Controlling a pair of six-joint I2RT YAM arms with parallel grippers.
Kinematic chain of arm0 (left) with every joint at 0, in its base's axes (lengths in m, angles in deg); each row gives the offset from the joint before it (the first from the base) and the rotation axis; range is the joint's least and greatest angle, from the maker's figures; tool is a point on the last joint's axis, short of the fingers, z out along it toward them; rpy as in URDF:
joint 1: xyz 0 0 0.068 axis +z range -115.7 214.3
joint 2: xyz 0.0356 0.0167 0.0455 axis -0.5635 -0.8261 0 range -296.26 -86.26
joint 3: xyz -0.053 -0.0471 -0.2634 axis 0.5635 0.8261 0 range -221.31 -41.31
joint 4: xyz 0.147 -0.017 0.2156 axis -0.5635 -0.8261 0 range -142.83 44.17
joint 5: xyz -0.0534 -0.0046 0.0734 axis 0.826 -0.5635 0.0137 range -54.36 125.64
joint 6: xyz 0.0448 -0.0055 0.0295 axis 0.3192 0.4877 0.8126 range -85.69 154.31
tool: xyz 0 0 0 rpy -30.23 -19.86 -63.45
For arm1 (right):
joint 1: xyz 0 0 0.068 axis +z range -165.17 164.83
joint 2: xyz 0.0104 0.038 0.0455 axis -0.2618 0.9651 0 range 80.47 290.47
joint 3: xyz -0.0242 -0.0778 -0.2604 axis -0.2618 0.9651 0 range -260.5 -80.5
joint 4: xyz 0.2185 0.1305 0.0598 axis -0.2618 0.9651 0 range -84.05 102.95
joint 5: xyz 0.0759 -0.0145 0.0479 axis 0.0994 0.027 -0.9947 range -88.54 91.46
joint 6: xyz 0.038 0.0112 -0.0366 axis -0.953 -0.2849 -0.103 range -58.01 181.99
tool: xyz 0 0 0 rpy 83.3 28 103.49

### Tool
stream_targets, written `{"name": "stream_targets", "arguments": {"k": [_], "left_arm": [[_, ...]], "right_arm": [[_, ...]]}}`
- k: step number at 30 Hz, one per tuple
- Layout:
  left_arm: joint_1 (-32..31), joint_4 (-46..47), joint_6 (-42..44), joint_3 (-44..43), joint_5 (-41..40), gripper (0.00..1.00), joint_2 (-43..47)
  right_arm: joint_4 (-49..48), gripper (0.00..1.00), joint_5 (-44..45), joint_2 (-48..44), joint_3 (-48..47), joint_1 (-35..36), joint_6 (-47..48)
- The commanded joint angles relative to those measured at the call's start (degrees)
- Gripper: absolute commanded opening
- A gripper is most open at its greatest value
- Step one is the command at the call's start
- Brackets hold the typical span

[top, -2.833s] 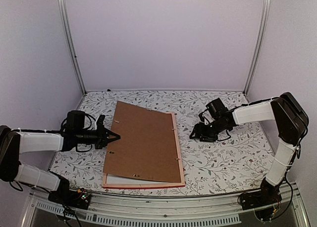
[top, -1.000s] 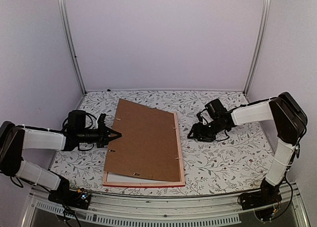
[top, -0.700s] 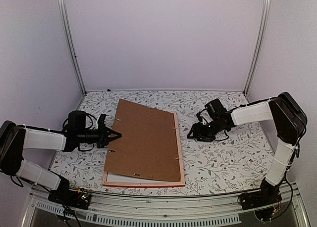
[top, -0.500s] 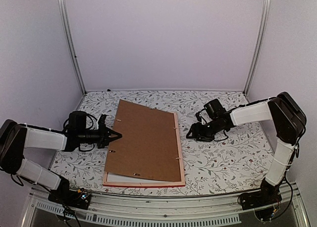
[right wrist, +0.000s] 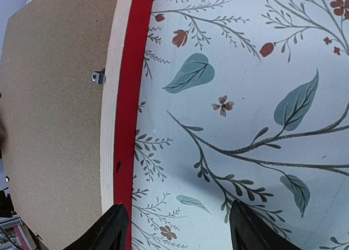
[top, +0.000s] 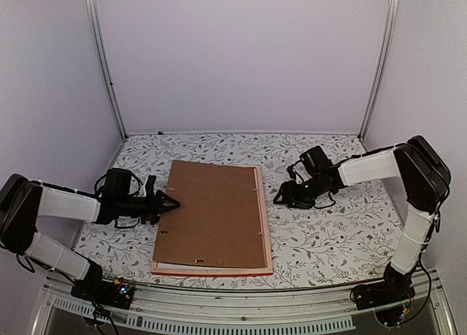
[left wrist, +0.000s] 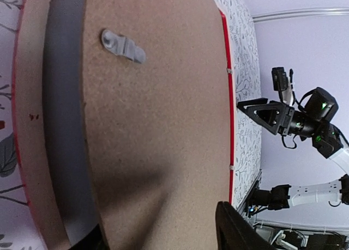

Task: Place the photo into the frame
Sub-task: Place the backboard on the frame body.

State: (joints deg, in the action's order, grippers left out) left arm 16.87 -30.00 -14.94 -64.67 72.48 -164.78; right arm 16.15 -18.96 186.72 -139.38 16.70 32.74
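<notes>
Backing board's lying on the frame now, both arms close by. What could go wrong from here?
1. The backing board may not be seated: a white sheet peeks out under its near edge, and the left wrist view shows a shadowed band along its left edge.
2. The left gripper sits open at that edge; withdrawing might drag the board askew.
3. The right gripper hovers open beside the frame; a nudge could slide everything.

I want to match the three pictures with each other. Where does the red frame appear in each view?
Top external: the frame lies at the centre, its pale rail to the right of the brown backing board.
Left wrist: its pale near rail runs down the left side.
Right wrist: its red edge runs from top to bottom, left of centre.
Shared landmark: the brown backing board, seen in all three.
</notes>
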Motion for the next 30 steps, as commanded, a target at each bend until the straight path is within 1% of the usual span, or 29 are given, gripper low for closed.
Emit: {"name": "stream_targets", "arguments": {"k": [1,4,7,14,18,23,27,30], "left_arm": [[-0.7,-4.6,3.9,-2.6,-2.0,0.58,0.4],[-0.9,-6.6,5.1,-3.1,-2.5,0.66,0.0],[-1.4,-7.3,5.8,-3.9,-2.5,0.69,-1.0],[-3.0,-7.5,6.3,-5.6,-2.5,0.70,-3.4],[-3.4,-8.6,6.4,-5.6,-4.4,0.70,-2.6],[-3.6,-11.7,7.6,-6.7,-7.0,0.70,-0.9],[-3.5,-11.0,7.5,-6.3,-7.6,0.68,-0.2],[-3.4,-9.8,6.9,-5.6,-6.7,0.59,0.0]], "right_arm": [[3.0,0.68,-0.1,3.2,0.9,0.8,-0.7],[2.8,0.68,-0.2,3.3,1.0,0.8,-0.8],[2.6,0.68,-0.2,3.4,0.9,0.9,-0.8],[2.7,0.67,-0.2,3.4,1.2,1.0,-0.9],[2.7,0.67,-0.2,3.4,1.1,1.1,-0.9],[2.9,0.68,-0.4,3.8,0.5,1.2,-0.8],[3.4,0.68,-0.4,4.2,-0.4,1.6,-0.7],[3.7,0.67,-0.5,4.5,-0.9,2.0,-0.8]]}}
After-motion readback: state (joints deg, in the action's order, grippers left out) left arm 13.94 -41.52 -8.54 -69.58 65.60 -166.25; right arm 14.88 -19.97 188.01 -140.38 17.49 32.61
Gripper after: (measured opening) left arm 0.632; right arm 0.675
